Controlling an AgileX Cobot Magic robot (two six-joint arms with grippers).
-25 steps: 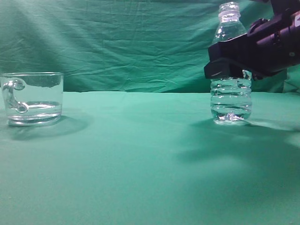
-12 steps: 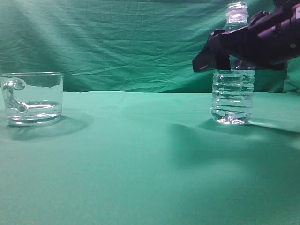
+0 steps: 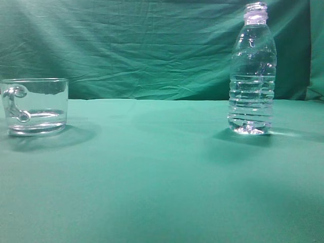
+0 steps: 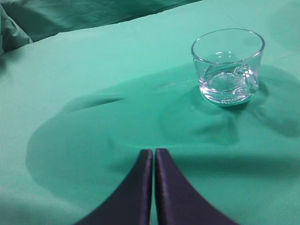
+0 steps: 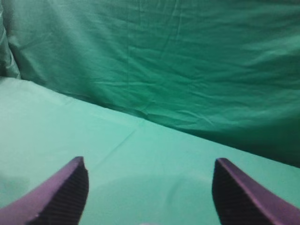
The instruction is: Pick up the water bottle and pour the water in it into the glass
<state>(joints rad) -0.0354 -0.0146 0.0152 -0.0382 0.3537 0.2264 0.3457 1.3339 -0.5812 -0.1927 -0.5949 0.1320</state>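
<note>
The water bottle (image 3: pixel 251 71) stands upright and uncapped on the green cloth at the right, with water (image 3: pixel 250 114) in its ribbed lower part. The glass (image 3: pixel 34 106) stands at the far left with its handle toward the camera and a little water at the bottom. It also shows in the left wrist view (image 4: pixel 228 66). My left gripper (image 4: pixel 153 157) is shut and empty, hovering over bare cloth short of the glass. My right gripper (image 5: pixel 149 176) is wide open and empty over bare cloth. A pale spot at that view's bottom edge is too small to identify. Neither gripper shows in the exterior view.
A green cloth (image 3: pixel 152 167) covers the table, and a wrinkled green backdrop (image 3: pixel 142 45) hangs behind it. A wide stretch of cloth separates the glass from the bottle.
My right gripper, which was around the bottle's upper body, has risen and left the exterior view. The bottle stands free in about the same spot. The glass has not moved.
</note>
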